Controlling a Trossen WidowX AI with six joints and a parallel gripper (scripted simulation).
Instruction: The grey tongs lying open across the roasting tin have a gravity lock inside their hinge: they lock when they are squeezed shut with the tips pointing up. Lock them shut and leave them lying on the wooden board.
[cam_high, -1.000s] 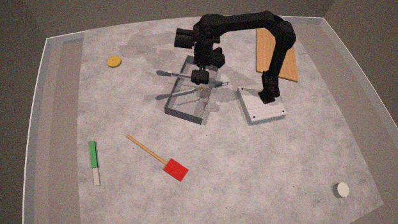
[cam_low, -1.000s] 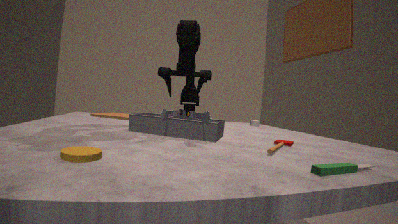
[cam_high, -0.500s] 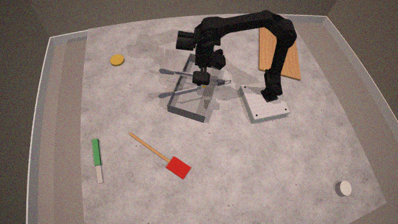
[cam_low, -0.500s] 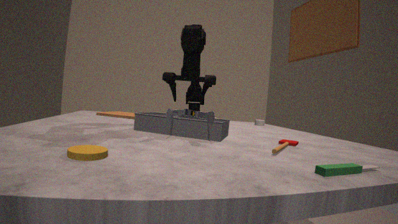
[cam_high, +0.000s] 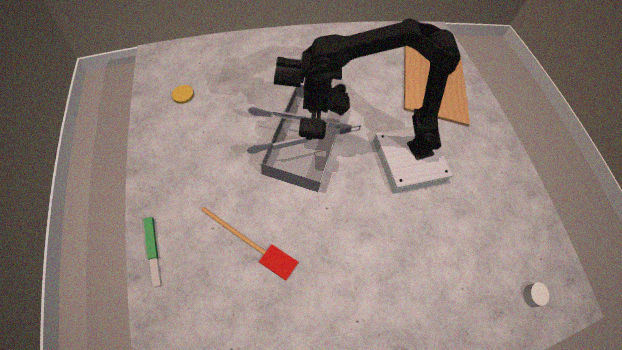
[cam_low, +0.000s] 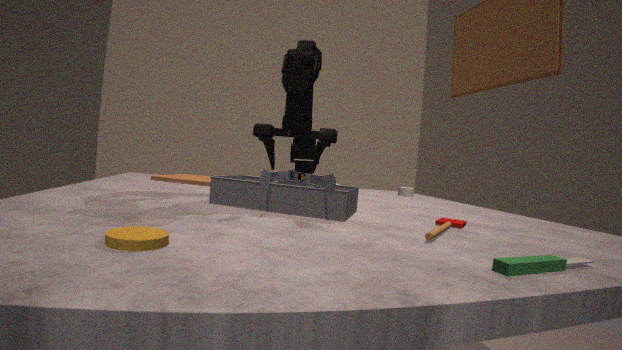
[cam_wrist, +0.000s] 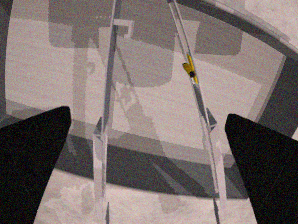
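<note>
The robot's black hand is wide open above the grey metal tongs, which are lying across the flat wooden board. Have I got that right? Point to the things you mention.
Not quite: the top view shows the grey metal tongs (cam_high: 260, 112) (cam_wrist: 107, 95) lying across the grey rectangular roasting tin (cam_high: 290, 178) (cam_low: 240, 194), not the flat wooden board. The robot's black hand (cam_wrist: 149, 117) is indeed wide open above them.

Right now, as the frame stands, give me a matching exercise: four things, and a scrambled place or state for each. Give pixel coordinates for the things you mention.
1. tongs (cam_high: 287, 145) (cam_wrist: 107, 95)
2. fingers (cam_high: 312, 128)
3. wooden board (cam_high: 417, 80) (cam_low: 185, 179)
4. red-headed tool (cam_high: 279, 262) (cam_low: 450, 223)

A. apart, holding nothing
B. lying flat, partly hidden behind the arm from above
C. spread across the roasting tin (cam_high: 290, 178) (cam_low: 240, 194)
D. between the green-handled tool (cam_high: 150, 239) (cam_low: 530, 265) and white cylinder (cam_high: 540, 294) (cam_low: 405, 191), from above

Pairs: 1-C, 2-A, 3-B, 4-D
</note>
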